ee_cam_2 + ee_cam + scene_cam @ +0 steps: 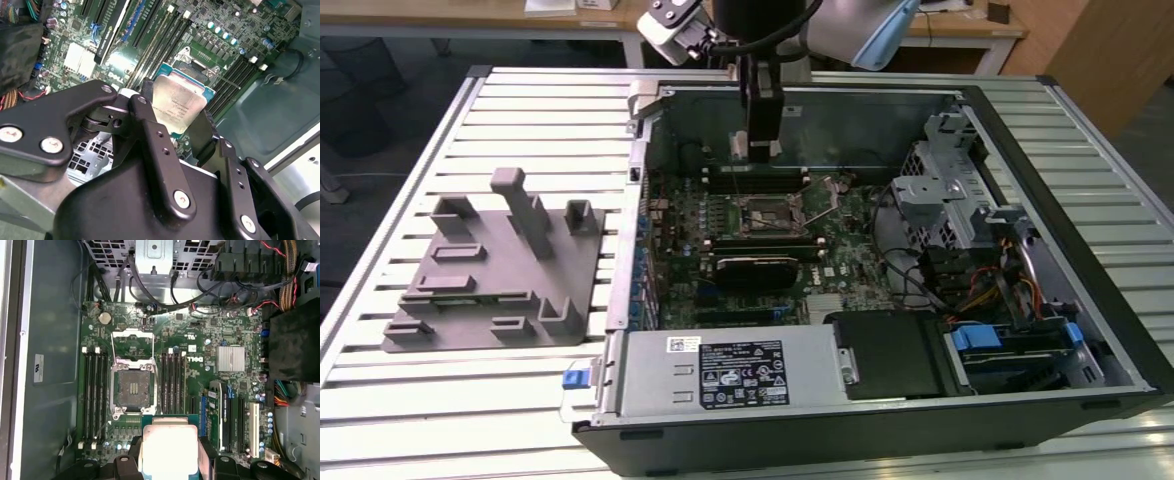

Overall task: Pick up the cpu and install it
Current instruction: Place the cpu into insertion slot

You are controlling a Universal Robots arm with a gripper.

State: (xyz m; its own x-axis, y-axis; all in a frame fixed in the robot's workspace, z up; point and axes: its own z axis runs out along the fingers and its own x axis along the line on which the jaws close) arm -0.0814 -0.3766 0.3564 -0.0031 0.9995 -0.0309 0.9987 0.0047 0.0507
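Second wrist view: the gripper [176,114] is closed on the cpu [181,100], with one black finger [146,117] pressed against each of two opposite edges. The cpu is held flat, its pale metal top facing the camera, and hangs in the air beside the socket, clear of the board.

In the first wrist view the gripper [169,462] holds the cpu [167,447] just beside the socket [132,387], offset past one end of it and not yet over it. The socket's contact field is exposed. Its metal load frame [132,342] is swung open at the end of the socket away from the cpu.

Memory slots [95,390] run parallel along both long sides of the socket. A silver finned heatsink [231,359] sits farther out on the motherboard [200,330], beyond the slots.

In the exterior view the gripper [758,140] hangs vertically inside the open computer case [1067,250], above and behind the socket [767,212]. A grey plastic holder [494,260] lies on the slatted table [400,400] outside the case, well apart from the socket, toward the exterior view's left
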